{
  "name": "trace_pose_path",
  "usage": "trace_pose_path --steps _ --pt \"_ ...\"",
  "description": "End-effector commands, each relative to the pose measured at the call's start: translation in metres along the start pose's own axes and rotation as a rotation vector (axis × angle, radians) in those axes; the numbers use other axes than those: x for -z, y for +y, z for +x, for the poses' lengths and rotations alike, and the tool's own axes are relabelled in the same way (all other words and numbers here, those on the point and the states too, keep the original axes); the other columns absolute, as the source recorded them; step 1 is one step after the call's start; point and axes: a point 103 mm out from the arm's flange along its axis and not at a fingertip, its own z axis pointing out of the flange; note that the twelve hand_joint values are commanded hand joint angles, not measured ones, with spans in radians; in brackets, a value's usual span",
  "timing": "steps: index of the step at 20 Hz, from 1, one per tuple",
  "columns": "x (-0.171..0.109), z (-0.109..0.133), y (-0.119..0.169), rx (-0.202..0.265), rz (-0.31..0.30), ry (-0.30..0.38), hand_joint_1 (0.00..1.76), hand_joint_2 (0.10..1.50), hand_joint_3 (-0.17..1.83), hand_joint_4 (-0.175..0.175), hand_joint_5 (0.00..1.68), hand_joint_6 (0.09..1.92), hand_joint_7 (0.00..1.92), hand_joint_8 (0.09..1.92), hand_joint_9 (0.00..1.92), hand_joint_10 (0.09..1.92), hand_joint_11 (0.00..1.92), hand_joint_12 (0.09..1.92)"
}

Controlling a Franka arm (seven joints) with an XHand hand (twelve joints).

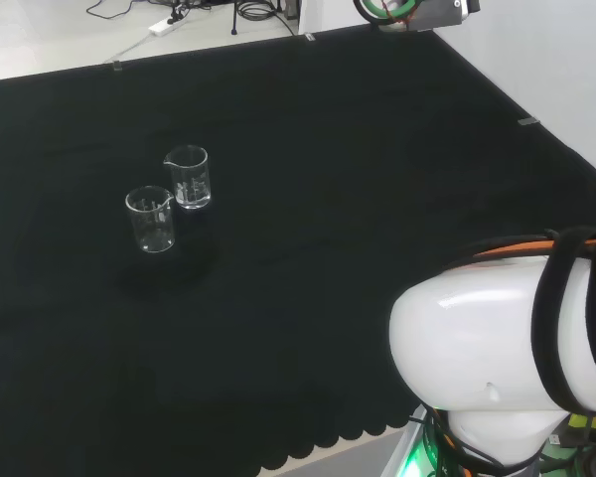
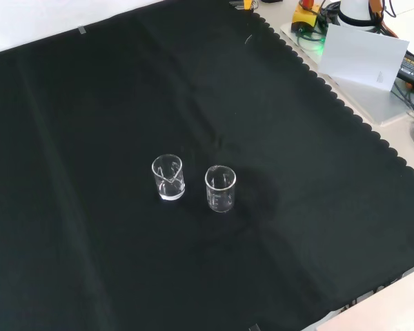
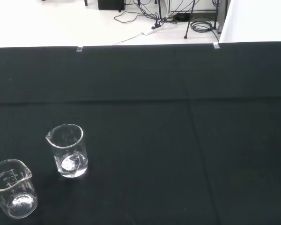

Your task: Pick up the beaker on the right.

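Head view gives you two clear beakers standing upright on the black surface [image 1: 308, 248], close together but not touching. One beaker [image 1: 188, 177] sits to the right & a bit farther back, the other beaker [image 1: 151, 219] to the left & nearer. Both look empty, w/ small spouts on the rims. Front view has the same pair side by side near the middle of the cloth, one on the left [image 2: 168, 177] & one on the right [image 2: 220, 188]. Your task says "right", so in the head view that should be the farther-back one, but left/right swaps between views, so check before you go. Nothing is touching either beaker yet, so I think you're at the very first step: the reach. The white arm link [image 1: 497, 358] is low at the right of the head view, well apart from the glass. You can't tell if the hand is apart or together from these pics. Next move, I'd say: bring the hand over toward the right beaker, come in from the free side so you don't bump its neighbor, then curl around the wall. Glass is slippery & tips easy, so go slow.
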Motion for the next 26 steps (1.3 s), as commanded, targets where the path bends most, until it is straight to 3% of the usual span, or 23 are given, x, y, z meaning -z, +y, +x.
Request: trace_pose_path --steps 1,3,6,8,21,26 --pt "0.026 0.043 -0.009 0.011 -0.027 -0.024 0.26 1.07 0.57 -0.006 0.23 0.11 0.07 0.53 0.13 0.64 0.01 0.94" --pt "0.027 0.050 -0.010 0.010 -0.034 -0.038 0.13 1.22 0.38 0.004 0.24 0.09 0.07 0.45 0.11 0.59 0.00 0.86" --pt "0.027 0.052 -0.008 0.007 -0.026 -0.034 0.09 1.28 0.29 0.007 0.25 0.09 0.08 0.41 0.11 0.57 0.00 0.83" --pt "0.021 0.037 -0.004 -0.040 -0.013 -0.049 0.09 1.29 0.28 0.007 0.25 0.09 0.09 0.41 0.11 0.57 0.00 0.83" --pt "-0.014 -0.029 0.029 -0.032 0.022 0.084 0.24 1.22 0.21 0.000 0.23 0.09 0.14 0.42 0.13 0.58 0.00 0.84" --pt "-0.039 -0.047 0.058 -0.019 0.013 0.140 0.26 1.21 0.20 -0.003 0.23 0.09 0.14 0.42 0.13 0.58 0.00 0.84"
